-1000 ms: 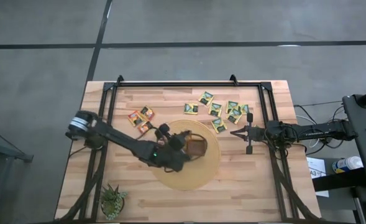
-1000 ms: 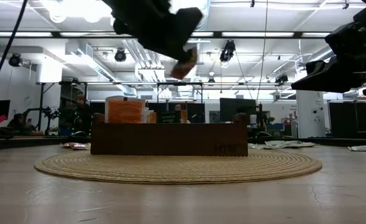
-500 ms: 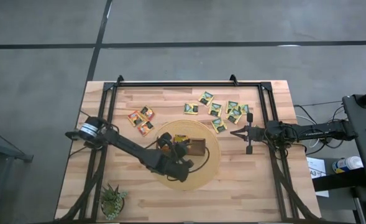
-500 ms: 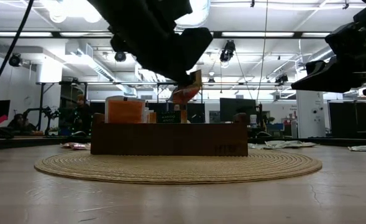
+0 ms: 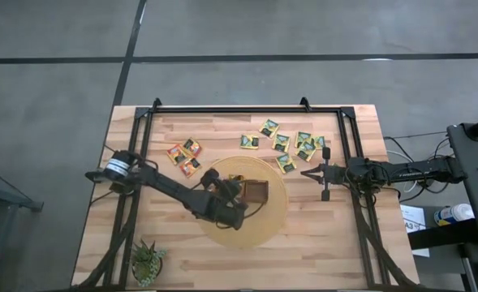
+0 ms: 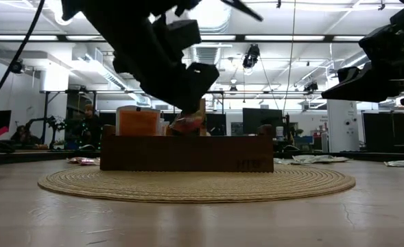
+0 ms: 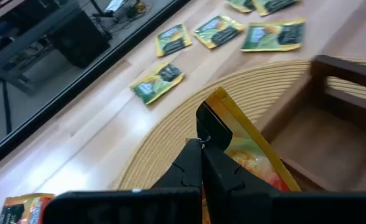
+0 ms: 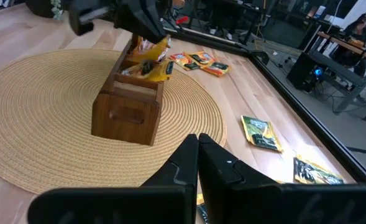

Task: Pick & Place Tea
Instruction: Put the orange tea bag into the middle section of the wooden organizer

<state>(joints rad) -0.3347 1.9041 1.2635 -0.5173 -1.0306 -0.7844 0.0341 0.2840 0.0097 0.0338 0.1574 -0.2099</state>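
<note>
The left pincer (image 5: 232, 189) is gripping an orange tea sachet (image 7: 252, 155) by one edge, its fingers pinched tight on the packet, and is holding it right over the open top of the dark wooden box (image 5: 255, 192) in the middle of the round woven mat (image 5: 273, 221). In the low view the sachet (image 6: 186, 123) is hanging down from the pincer (image 6: 191, 103) with its lower edge level with the box (image 6: 188, 154) rim, so the compartment is lying straight below it; the drop looks only a short way from done. The left wrist view is showing the sachet standing on edge, tilted, with the box's inner wall (image 7: 344, 68) just beside it. Other sachets are already sitting in the box toward its far end (image 6: 138, 122).

The left arm is reaching in low across the bench (image 5: 328, 251) from its left side, elbow bent, wrist angled down over the box.

The right pincer (image 5: 316, 173) is waiting closed and empty near the right rail, just beside the scatter of green-and-yellow sachets (image 5: 291, 144) it is nearer to. A few red and yellow sachets (image 5: 183, 156) are lying on the left arm's side
</note>
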